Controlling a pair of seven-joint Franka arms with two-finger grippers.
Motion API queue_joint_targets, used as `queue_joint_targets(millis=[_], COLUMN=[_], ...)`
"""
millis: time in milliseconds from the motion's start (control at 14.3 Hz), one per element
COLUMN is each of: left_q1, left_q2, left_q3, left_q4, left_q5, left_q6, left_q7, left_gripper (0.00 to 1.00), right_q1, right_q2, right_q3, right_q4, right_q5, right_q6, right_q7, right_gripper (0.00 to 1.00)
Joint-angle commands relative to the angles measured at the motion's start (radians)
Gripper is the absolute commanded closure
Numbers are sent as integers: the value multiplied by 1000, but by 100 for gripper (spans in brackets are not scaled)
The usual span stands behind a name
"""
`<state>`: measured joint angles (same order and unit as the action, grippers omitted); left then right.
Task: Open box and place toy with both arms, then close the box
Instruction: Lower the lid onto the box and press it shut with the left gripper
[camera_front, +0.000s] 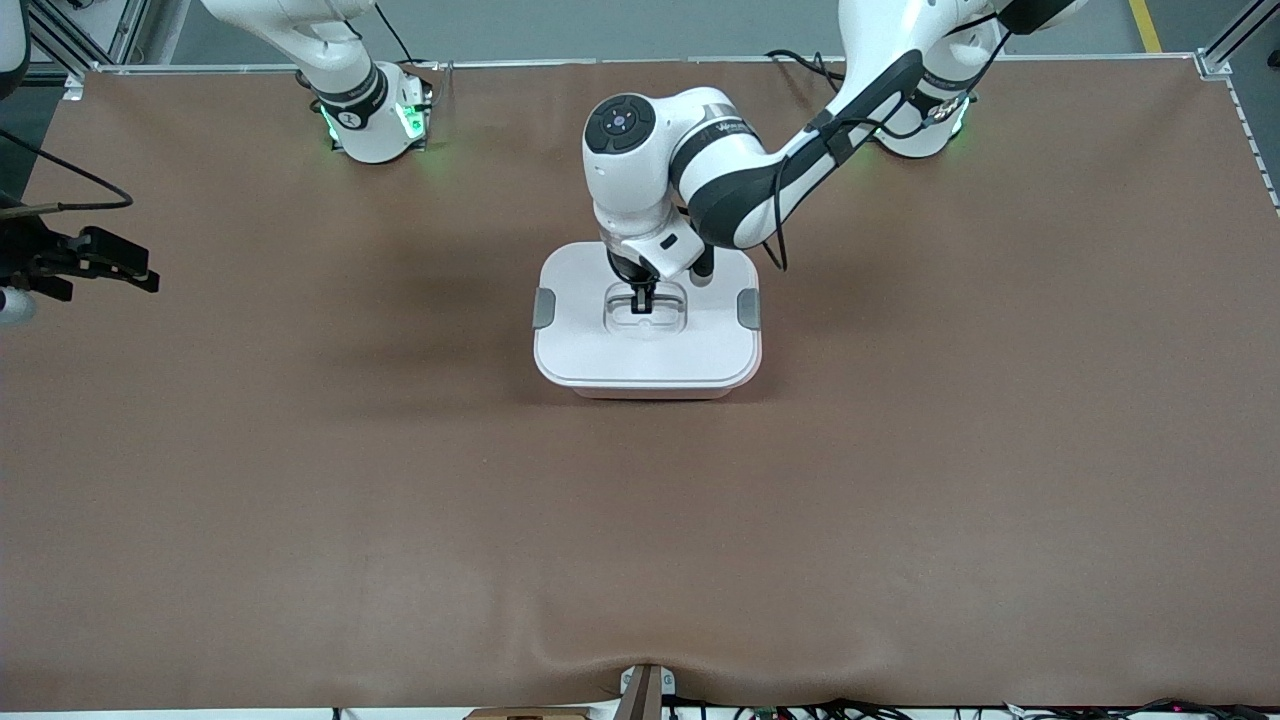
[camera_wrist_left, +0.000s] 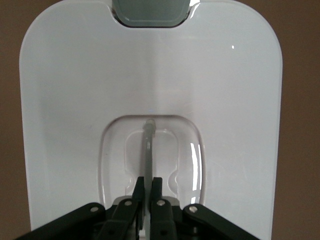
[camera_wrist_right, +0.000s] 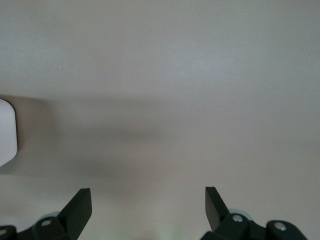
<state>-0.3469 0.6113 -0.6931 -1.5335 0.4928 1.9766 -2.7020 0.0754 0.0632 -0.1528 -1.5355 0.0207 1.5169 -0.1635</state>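
The rounded pale pink plastic box (camera_front: 648, 385) sits mid-table, its white lid (camera_front: 590, 340) on, grey side clips (camera_front: 543, 308) at either end. The left gripper (camera_front: 641, 300) reaches down into the lid's recess, fingers (camera_wrist_left: 138, 192) pinched narrow on the thin grey handle (camera_wrist_left: 148, 150). The right gripper (camera_wrist_right: 148, 202) waits over the right arm's end of the brown table (camera_front: 900, 480), jaws spread wide, holding nothing

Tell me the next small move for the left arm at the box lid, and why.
Probably open the fingers and let go of the lid: the left gripper sits in the recessed well of the lid, fingers closed on the thin grey handle, while the box is shut. The right gripper waits open over bare table.
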Motion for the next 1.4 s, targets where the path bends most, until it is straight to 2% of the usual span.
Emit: queue_joint_targets(millis=[0, 1048, 1327], left_q1=[-4, 12, 19], left_q2=[4, -12, -15], left_q3=[6, 7, 7], left_q4=[12, -19, -28], left_q5=[26, 42, 47], left_q6=[4, -7, -7], left_q7=[-18, -16, -13], left_gripper=[100, 100, 100], right_q1=[-16, -46, -48], right_q2=[-23, -25, -25], right_q3=[13, 13, 12], right_q4=[-11, -2, 0], right_q5=[-8, 8, 7], right_q6=[2, 5, 6], right_q7=[19, -2, -71], right_gripper=[0, 0, 0])
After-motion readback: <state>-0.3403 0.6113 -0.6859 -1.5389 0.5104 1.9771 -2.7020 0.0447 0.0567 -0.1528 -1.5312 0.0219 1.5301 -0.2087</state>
